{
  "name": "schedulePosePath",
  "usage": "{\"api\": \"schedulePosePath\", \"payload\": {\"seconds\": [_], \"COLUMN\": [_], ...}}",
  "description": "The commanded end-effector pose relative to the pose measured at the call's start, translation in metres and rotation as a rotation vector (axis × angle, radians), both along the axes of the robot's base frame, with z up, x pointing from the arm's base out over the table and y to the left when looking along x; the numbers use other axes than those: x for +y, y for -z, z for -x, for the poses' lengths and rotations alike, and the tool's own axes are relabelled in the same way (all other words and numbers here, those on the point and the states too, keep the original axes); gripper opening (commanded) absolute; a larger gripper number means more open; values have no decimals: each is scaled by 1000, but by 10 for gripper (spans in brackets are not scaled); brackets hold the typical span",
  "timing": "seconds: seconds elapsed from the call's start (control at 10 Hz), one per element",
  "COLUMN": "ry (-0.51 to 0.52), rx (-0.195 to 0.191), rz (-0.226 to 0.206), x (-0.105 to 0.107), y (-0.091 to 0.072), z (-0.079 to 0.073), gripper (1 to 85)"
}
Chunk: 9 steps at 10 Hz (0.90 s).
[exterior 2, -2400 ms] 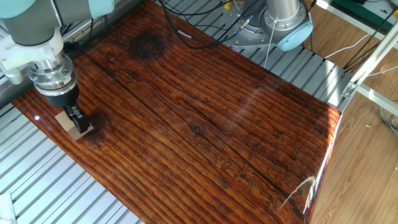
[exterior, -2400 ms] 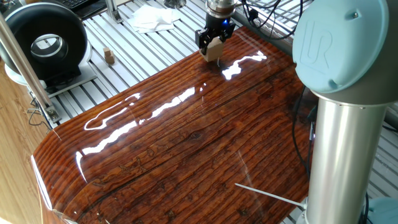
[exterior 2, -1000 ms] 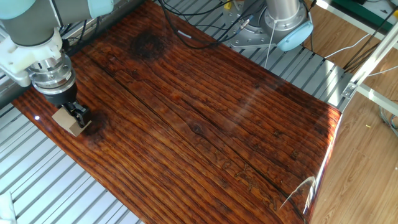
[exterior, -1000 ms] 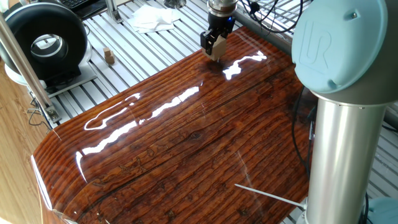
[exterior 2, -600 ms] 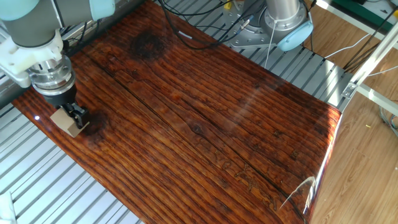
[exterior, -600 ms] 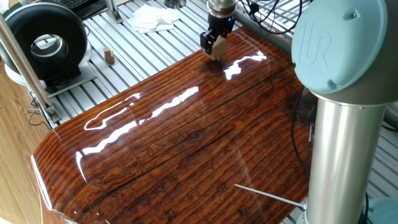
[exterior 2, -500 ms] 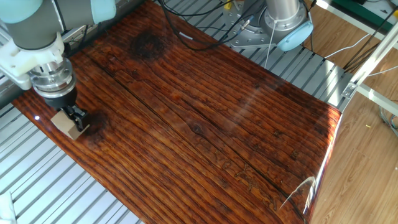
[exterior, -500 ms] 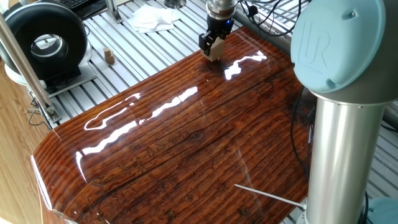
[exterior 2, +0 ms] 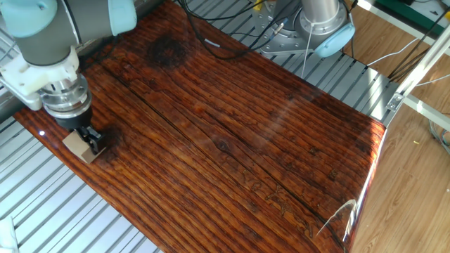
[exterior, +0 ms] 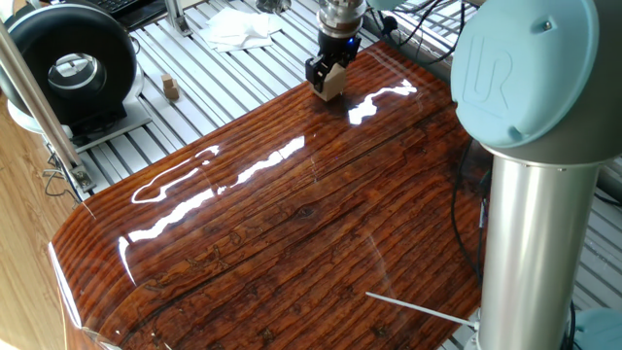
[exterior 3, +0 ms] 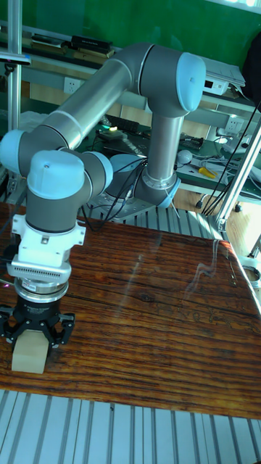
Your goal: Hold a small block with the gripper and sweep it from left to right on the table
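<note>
Small block [exterior 3: 30, 353] clamped between the gripper [exterior 3: 34, 335] fingers, low at the table [exterior 2: 232, 126] edge

Bare table [exterior 2: 232, 133] seemingly unobstructed ahead

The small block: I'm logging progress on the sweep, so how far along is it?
Done: the tool is shut on the small block. In hand: the block sits low at the table surface near one edge, a start position. Left: practically the whole sweep, since the board's long stretch lies beyond it uncrossed.
</note>
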State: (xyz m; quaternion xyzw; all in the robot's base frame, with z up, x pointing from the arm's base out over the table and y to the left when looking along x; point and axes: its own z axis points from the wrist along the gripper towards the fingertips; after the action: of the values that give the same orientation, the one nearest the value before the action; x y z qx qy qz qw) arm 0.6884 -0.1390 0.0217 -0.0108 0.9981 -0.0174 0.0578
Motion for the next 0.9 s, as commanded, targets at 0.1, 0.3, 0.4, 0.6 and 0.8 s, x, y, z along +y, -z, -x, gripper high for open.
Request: {"api": "schedulePosePath", "payload": {"seconds": [0.1,0.3,0.4,0.6,0.8], "ry": [17,17,18,14,14], "rx": [12,13,11,8,7], "rz": [-6,-3,0,13,14], "x": [10,9,7,0,0], "y": [0,0,1,0,1], "z": [1,1,2,2,3], "gripper": [10,10,10,10,10]}}
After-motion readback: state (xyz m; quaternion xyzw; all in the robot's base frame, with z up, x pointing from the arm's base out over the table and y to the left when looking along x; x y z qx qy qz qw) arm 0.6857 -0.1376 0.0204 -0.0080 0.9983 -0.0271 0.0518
